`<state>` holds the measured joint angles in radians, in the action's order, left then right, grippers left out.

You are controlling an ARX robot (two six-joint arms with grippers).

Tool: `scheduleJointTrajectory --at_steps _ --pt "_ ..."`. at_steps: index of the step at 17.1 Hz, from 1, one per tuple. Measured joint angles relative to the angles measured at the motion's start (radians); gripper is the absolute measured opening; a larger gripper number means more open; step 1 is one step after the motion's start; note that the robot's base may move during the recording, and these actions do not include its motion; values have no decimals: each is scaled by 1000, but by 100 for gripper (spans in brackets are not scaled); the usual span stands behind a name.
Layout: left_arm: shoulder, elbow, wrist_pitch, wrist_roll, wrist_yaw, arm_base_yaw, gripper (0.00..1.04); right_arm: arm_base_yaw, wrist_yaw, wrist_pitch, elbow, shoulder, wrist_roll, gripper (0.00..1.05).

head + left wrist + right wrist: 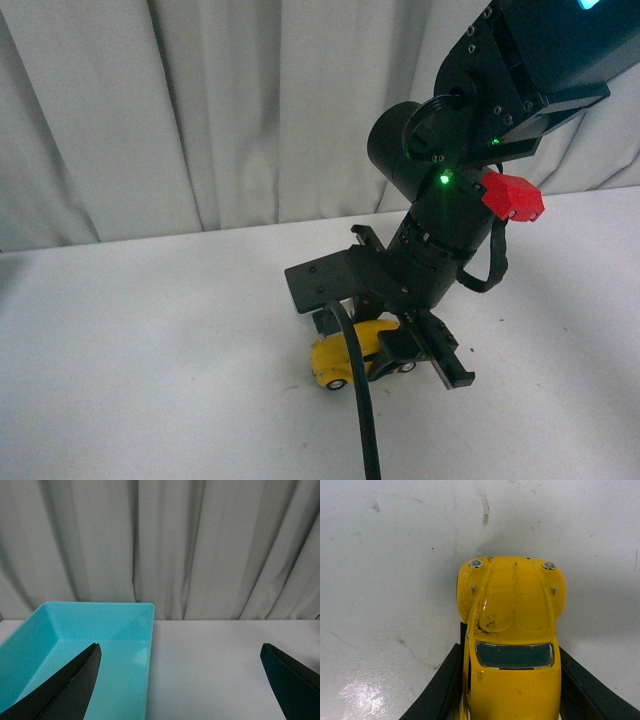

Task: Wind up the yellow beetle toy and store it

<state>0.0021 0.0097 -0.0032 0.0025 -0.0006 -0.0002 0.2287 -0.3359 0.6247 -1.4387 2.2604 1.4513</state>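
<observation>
Yellow beetle (335,362) on white table (150,350), right gripper (385,345) set around it. Left wrist: left gripper (180,646) spread wide, empty, over teal tray (100,620). Right wrist: black fingers (445,680) pinching the beetle's (512,610) flanks.

We noted soft, even light; glare on the table (365,695) near the yellow beetle toy (512,610); faint shadow beside it; focus sharp.
</observation>
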Motion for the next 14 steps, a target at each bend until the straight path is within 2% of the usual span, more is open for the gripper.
scheduleJointTrajectory --at_steps 14 --pt "0 0 0 0 0 0 98 -1 2 -75 69 -32 -27 42"
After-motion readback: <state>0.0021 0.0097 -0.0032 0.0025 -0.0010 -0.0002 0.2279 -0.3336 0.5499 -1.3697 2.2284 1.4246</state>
